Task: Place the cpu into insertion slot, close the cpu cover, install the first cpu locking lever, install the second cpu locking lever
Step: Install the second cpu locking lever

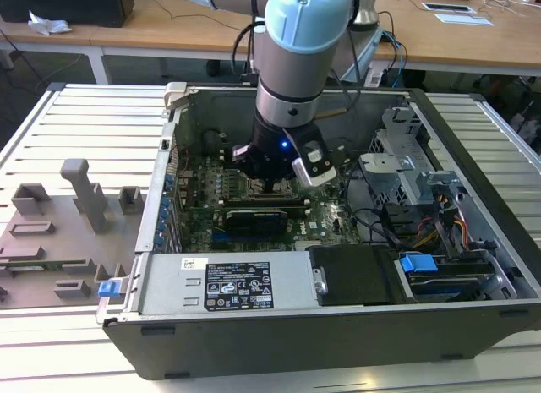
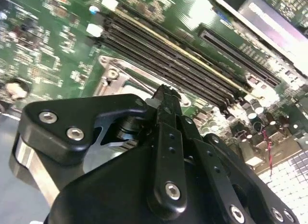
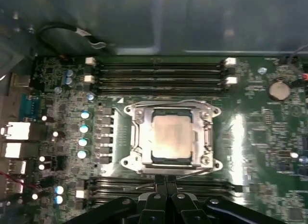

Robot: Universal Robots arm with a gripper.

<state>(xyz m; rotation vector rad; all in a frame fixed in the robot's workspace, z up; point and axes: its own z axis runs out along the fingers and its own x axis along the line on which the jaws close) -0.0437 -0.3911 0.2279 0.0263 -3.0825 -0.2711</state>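
The cpu point(image 3: 172, 138) already sits in the insertion slot point(image 3: 136, 137) with the cpu cover point(image 3: 208, 137) closed over it, while the gripper point(image 3: 166, 181), fingers pressed together and holding nothing, hovers at the socket's edge near a thin locking lever point(image 3: 139, 187).

cpu point(image 3: 172, 137) in insertion slot point(image 3: 136, 137), under cpu cover point(image 3: 208, 132)
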